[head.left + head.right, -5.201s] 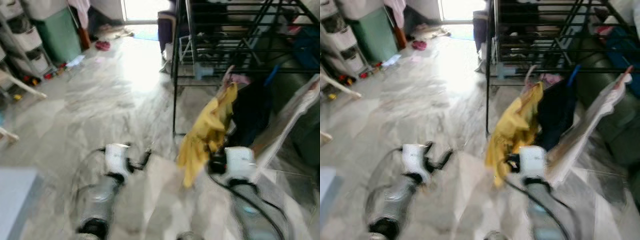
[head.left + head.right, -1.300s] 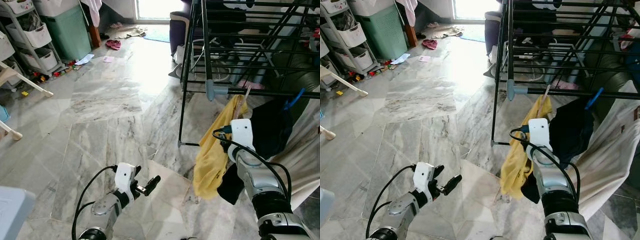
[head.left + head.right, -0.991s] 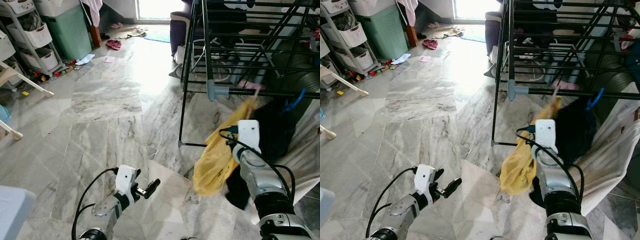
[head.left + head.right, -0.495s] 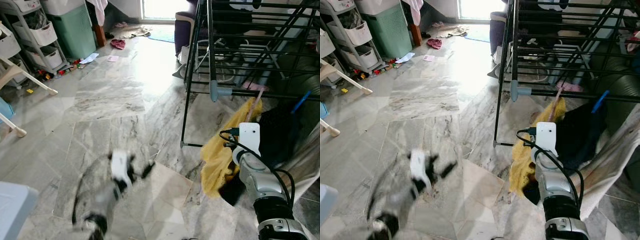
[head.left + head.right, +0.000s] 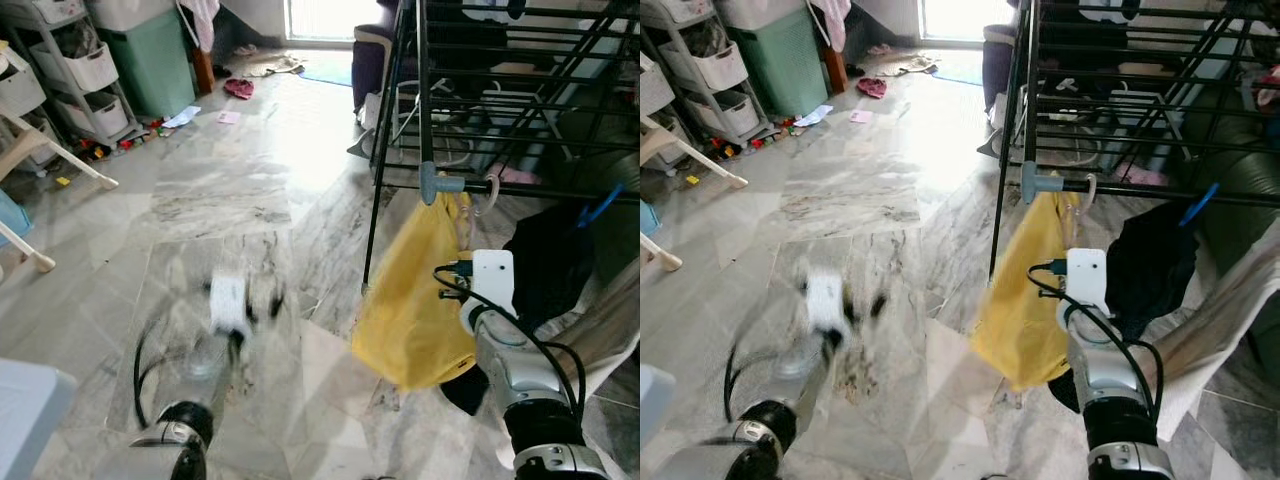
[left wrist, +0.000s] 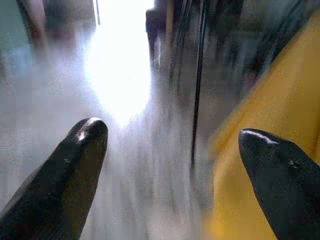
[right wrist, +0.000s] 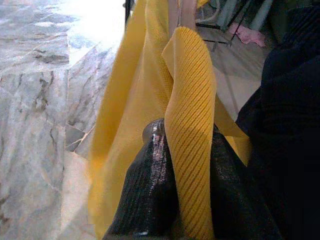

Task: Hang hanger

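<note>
I had the right gripper [image 7: 187, 150] clenched on a fold of the yellow ribbed-fabric garment [image 5: 415, 300], which hung by its pale hanger hook [image 5: 490, 192] from the black metal drying rack's [image 5: 520, 110] lower rail, beside a dark garment [image 5: 550, 265]. My left gripper [image 6: 170, 170] was spread apart, blurred above the marble floor [image 5: 220, 190].

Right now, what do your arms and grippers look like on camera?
Both arms are silver metal with black joint rings and loose black cables looping alongside. Each wrist carries a white boxy housing. The right arm shows this sharply; the left arm is motion-blurred. The left gripper has two long glossy black fingers with rounded tips. The right gripper's fingers look the same.
</note>
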{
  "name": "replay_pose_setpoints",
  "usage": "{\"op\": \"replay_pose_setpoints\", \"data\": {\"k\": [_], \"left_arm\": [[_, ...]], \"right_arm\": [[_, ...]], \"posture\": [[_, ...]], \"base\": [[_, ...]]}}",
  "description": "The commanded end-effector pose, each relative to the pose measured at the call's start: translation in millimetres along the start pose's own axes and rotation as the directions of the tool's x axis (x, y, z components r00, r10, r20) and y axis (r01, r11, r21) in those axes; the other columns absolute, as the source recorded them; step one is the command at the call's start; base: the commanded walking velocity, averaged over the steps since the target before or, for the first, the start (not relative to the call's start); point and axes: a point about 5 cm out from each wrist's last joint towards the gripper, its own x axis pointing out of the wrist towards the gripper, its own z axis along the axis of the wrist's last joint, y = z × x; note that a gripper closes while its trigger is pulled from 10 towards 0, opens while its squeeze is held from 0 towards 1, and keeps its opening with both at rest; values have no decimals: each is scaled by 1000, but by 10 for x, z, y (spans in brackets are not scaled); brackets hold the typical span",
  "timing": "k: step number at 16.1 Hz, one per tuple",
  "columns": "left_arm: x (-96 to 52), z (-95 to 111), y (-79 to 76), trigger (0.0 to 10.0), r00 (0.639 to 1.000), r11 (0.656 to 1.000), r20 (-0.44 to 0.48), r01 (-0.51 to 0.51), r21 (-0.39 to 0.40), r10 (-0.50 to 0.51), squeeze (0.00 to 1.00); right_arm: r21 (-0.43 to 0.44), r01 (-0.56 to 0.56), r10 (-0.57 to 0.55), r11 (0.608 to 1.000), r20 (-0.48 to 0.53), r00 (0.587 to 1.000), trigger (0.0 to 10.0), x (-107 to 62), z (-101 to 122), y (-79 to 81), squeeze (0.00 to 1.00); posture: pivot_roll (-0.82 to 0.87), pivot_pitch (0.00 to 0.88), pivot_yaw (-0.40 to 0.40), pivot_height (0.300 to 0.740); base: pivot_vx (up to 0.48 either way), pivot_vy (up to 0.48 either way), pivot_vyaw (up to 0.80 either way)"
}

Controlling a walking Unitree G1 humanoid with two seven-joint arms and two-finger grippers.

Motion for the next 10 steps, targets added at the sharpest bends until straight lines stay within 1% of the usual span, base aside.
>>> {"op": "replay_pose_setpoints", "data": {"k": [1, 3, 4, 5, 7, 8, 10], "left_arm": [[-62, 129, 76, 10000, 996, 999, 94, -10, 32, 7, 0], [-292, 74, 241, 10000, 992, 995, 101, -81, 62, 74, 0], [-352, 57, 289, 10000, 990, 992, 102, -105, 71, 97, 0], [-442, 46, 331, 10000, 987, 987, 102, -137, 82, 128, 0], [-527, 61, 332, 10000, 986, 986, 94, -143, 84, 135, 0], [-557, 52, 314, 10000, 990, 989, 81, -126, 77, 119, 0], [-559, 50, 289, 10000, 994, 993, 71, -91, 76, 86, 0]], "right_arm": [[-17, -15, 15, 1000, -16, 1000, 0, -22, -65, 38, 0], [-42, -33, 33, 999, -11, 999, 0, -20, -66, 64, 0], [-44, -36, 35, 998, -12, 999, 0, -19, -69, 68, 0], [-49, -42, 42, 998, -10, 999, 0, -15, -67, 76, 0], [-51, -47, 47, 998, -9, 999, 0, -8, -66, 88, 0], [-60, -55, 55, 997, -4, 998, 0, -5, -59, 114, 0], [-75, -60, 61, 995, 6, 998, 0, -4, -48, 142, 0]], "posture": [[-162, 78, 12, 740], [-136, 82, 5, 740], [-129, 84, 3, 740], [-124, 86, 1, 740], [-124, 86, 1, 740], [-108, 88, 0, 740], [-104, 85, 3, 740]], "base": [[0, 0, 0], [0, 0, 0], [0, 0, 0], [0, 0, 0], [0, 0, 0], [0, 0, 0], [0, 0, 0]]}}
